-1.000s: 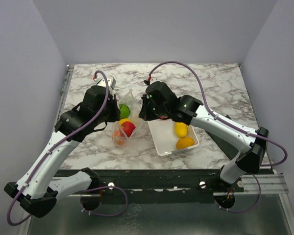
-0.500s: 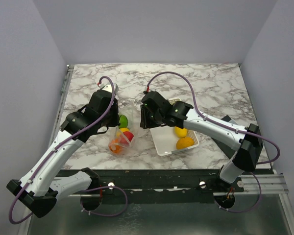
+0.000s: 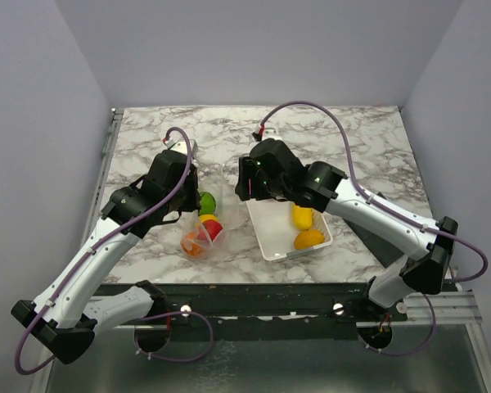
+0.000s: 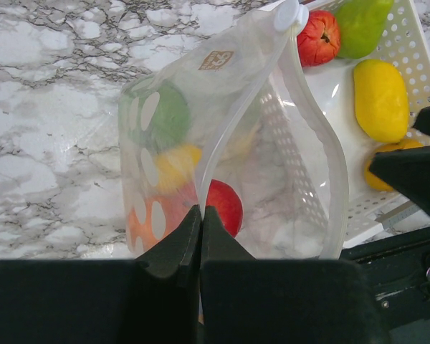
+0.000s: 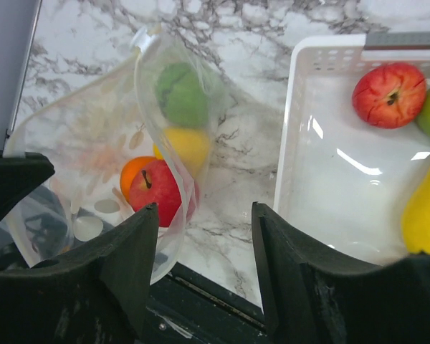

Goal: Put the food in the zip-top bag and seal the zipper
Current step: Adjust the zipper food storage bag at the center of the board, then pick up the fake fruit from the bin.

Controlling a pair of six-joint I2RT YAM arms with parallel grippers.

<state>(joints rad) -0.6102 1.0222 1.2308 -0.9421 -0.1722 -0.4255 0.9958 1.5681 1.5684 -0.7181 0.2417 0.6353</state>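
Just left of the white basket (image 5: 322,215), the zip-top bag (image 4: 222,107) stands with its mouth gaping, because the left gripper (image 4: 201,211) is clamped on one wall to hold it up. The right gripper (image 5: 204,208), fingers apart and empty, hovers over the basket's left rim, probably to fetch more. Some fruits (image 4: 224,204) sit bagged; a yellow fruit (image 4: 380,97) and others lie in the basket.

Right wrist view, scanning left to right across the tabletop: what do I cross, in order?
zip-top bag with food inside → bare marble table → white basket left wall → red apple in the basket.
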